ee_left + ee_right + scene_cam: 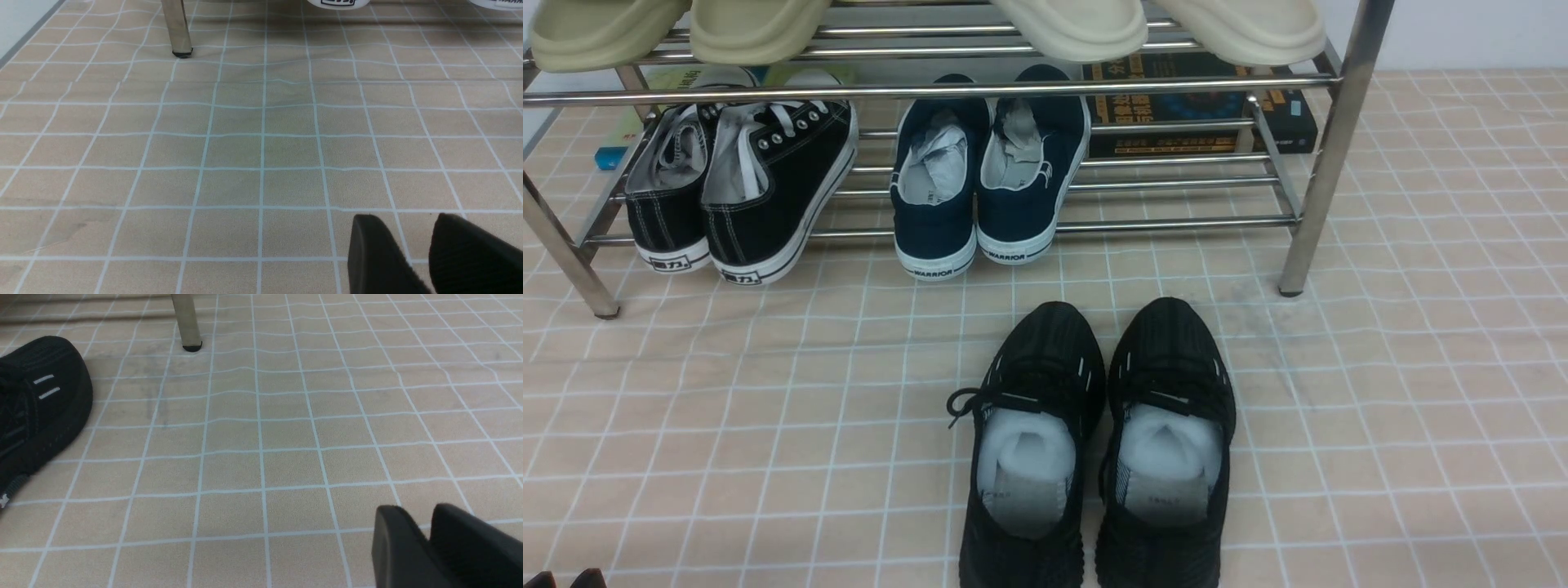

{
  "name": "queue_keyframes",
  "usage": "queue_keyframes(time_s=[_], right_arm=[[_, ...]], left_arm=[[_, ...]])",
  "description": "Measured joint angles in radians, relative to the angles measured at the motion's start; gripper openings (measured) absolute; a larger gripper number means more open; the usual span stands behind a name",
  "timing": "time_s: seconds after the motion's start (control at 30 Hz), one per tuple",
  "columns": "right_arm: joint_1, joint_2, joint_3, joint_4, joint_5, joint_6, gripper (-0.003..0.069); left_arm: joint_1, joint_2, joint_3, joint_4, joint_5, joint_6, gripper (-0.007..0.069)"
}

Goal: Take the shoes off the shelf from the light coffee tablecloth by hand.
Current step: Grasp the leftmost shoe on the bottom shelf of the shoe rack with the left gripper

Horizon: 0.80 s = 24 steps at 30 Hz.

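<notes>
**Front of the shelf, read left to right.** My left gripper [405, 223] hangs low over the light coffee tablecloth [1421, 408] in front of the shelf [1327, 163]. Its fingers are apart and hold nothing.

The black canvas sneakers [739, 188] sit at the left end of the shelf's bottom tier, heels outward past the front rod, and the right shoe is tilted. I judge the best grip to be on a heel collar, one finger inside and one outside. I would then draw the shoe out along the rods so the rubber sole edge does not catch.

- **Sneakers:** matte canvas, white laces, metal eyelets.
- **Shelf:** glossy round chrome.
- **Beside them on that tier:** navy slip-ons [988, 180].
- **In front of the shelf:** ribbed black knit runners [1094, 441], paper-stuffed.

My right gripper [421, 514] is low over the cloth, well in front of the shelf's right leg, its fingers nearly together. They do not meet.
</notes>
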Motion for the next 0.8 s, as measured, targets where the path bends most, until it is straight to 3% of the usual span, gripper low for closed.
queue_keyframes(time_s=[0.33,0.4,0.63,0.8], right_arm=[[0.000,0.000,0.000,0.000,0.000,0.000,0.0161],[0.000,0.000,0.000,0.000,0.000,0.000,0.0163],[0.000,0.000,0.000,0.000,0.000,0.000,0.0174],[0.000,0.000,0.000,0.000,0.000,0.000,0.0178]], left_arm=[[0.000,0.000,0.000,-0.016,0.000,-0.018,0.0239],[0.000,0.000,0.000,-0.111,-0.002,-0.099,0.0239],[0.000,0.000,0.003,-0.627,0.005,-0.519,0.0239],[0.000,0.000,0.003,-0.730,-0.019,-0.615,0.0239]])
